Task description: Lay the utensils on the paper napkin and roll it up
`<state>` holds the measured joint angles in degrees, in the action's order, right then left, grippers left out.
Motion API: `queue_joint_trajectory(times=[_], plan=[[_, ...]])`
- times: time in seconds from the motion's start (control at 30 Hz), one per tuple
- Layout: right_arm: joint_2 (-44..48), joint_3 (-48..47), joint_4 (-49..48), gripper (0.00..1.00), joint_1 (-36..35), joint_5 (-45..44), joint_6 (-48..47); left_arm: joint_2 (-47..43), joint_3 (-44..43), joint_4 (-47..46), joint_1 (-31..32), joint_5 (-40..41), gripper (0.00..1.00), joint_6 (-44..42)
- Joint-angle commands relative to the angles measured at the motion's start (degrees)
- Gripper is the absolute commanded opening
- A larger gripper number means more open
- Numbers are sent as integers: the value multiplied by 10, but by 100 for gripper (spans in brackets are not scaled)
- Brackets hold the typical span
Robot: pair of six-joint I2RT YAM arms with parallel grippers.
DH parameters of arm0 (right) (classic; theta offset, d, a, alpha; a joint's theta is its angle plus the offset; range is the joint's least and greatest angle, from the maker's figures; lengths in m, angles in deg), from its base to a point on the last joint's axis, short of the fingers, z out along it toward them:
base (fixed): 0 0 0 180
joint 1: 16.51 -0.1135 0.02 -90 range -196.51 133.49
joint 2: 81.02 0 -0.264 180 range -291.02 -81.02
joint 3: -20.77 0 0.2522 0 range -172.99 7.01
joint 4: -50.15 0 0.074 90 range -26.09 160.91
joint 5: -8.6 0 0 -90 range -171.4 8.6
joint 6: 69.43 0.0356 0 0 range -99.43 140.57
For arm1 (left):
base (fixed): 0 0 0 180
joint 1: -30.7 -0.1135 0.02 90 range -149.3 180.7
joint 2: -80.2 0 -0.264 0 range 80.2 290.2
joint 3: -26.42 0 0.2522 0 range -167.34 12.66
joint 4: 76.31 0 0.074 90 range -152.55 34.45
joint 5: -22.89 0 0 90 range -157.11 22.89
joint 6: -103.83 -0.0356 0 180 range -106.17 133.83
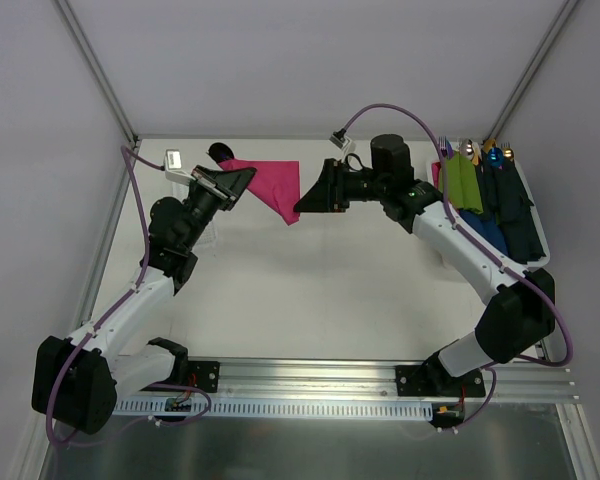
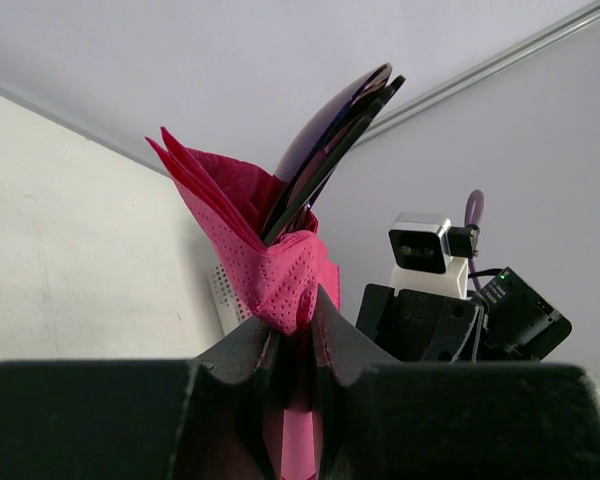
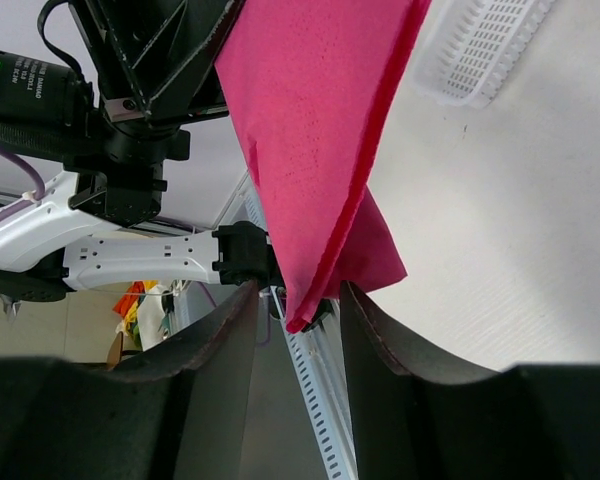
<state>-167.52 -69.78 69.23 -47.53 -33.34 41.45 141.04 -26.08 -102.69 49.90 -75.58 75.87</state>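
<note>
My left gripper (image 2: 298,318) is shut on the bunched magenta-pink paper napkin (image 2: 280,270) and holds it off the table. The utensils, a glossy dark-purple spoon (image 2: 325,140) with the dark fork (image 2: 378,100) right behind it, stick up out of the napkin's fold. In the top view the napkin (image 1: 272,182) spreads from the left gripper (image 1: 238,182) towards the right gripper (image 1: 302,205), and a dark utensil end (image 1: 220,152) pokes out behind. My right gripper (image 3: 298,300) is open. The napkin's (image 3: 315,130) lower corner hangs between its fingertips (image 3: 242,305), with a gap on both sides.
A tray at the back right holds a green rolled bundle (image 1: 463,183) and blue and navy bundles (image 1: 505,205), with metallic utensil tips poking out. A white perforated basket (image 3: 485,50) lies on the table behind the napkin; the left wrist view shows this basket (image 2: 225,292) beside the fingers.
</note>
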Motion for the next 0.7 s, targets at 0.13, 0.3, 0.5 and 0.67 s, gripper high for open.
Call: queue_joint_trajectory(times=[0.13, 0.3, 0.5, 0.67], plan=[[9, -5, -15, 41, -9, 22, -1, -5, -17, -49, 7, 1, 0, 5], [1, -5, -12, 27, -4, 27, -1, -1, -18, -50, 7, -6, 0, 12], [-5, -12, -16, 0, 17, 44, 1, -3, -22, -29, 6, -28, 0, 21], [-18, -26, -15, 0, 47, 74, -8, -9, -33, 7, 0, -80, 0, 23]])
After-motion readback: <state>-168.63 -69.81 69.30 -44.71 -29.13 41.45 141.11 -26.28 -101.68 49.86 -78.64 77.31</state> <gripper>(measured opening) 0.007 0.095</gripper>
